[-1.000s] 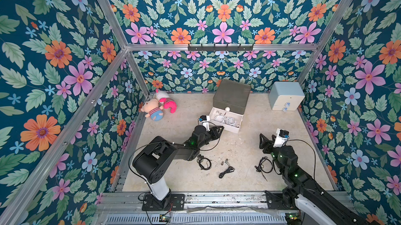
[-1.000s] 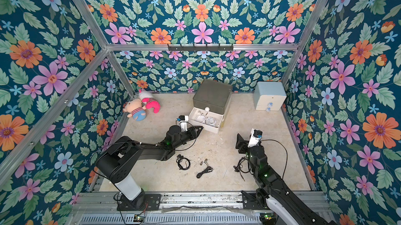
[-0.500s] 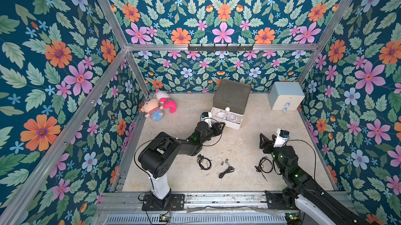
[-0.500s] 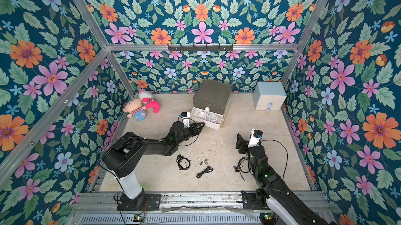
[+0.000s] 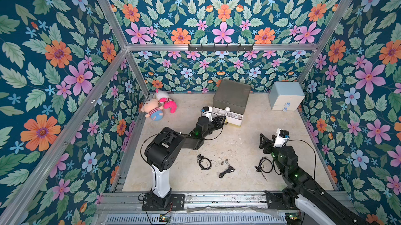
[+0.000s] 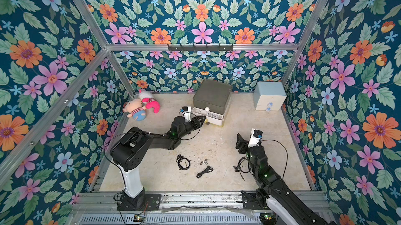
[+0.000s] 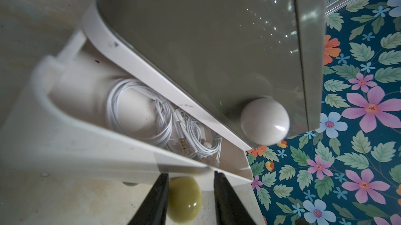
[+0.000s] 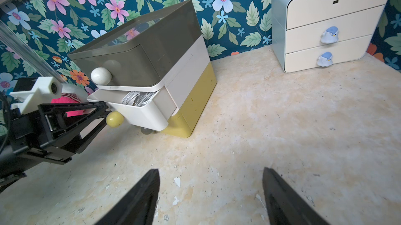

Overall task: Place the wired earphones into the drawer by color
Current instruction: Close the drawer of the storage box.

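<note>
left hand (image 7: 191, 174) slack around the yellow knob (image 7: 184, 200) below the white tier (image 7: 86, 143) lip; right hand (image 8: 210, 169) spread wide.

The left arm (image 5: 171, 145) rises from its base at the near edge of the surface, folds at the elbow and reaches low, almost level, toward the far edge. The left gripper (image 7: 191, 175) has its jaws parted only a little (much narrower than the other pair). The right arm (image 5: 303, 176) slants up from the near right corner. The right gripper (image 8: 210, 169) hangs above the surface, jaws wide apart with nothing between them.
</note>
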`<state>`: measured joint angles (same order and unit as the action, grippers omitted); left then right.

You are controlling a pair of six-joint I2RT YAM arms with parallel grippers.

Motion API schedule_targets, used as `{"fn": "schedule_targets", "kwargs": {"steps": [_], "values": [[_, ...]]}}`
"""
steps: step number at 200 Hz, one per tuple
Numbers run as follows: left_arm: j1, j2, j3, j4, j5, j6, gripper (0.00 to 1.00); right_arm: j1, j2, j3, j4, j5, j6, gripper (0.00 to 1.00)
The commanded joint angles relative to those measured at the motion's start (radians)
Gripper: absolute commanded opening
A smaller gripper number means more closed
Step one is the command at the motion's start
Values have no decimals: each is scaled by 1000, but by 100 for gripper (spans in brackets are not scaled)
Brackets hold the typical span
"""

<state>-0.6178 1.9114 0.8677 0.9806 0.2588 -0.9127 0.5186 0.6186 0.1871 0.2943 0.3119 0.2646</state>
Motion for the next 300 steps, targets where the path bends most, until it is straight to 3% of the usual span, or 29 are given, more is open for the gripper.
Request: {"fn": "schedule_targets", "kwargs": {"steps": [1,127,210,300], "values": [[8,20,30,46,18,14,41,0,2,0,28,-4,-4,79],[24,104,105,113,13,39,38,1,9,-1,35,-8,-4,79],[24,85,22,213,-8,47,37,0,15,0,35,-8,-2,79],[23,29,-110,90,-9,-29,57,0,19,1,38,-15,8,79]]}}
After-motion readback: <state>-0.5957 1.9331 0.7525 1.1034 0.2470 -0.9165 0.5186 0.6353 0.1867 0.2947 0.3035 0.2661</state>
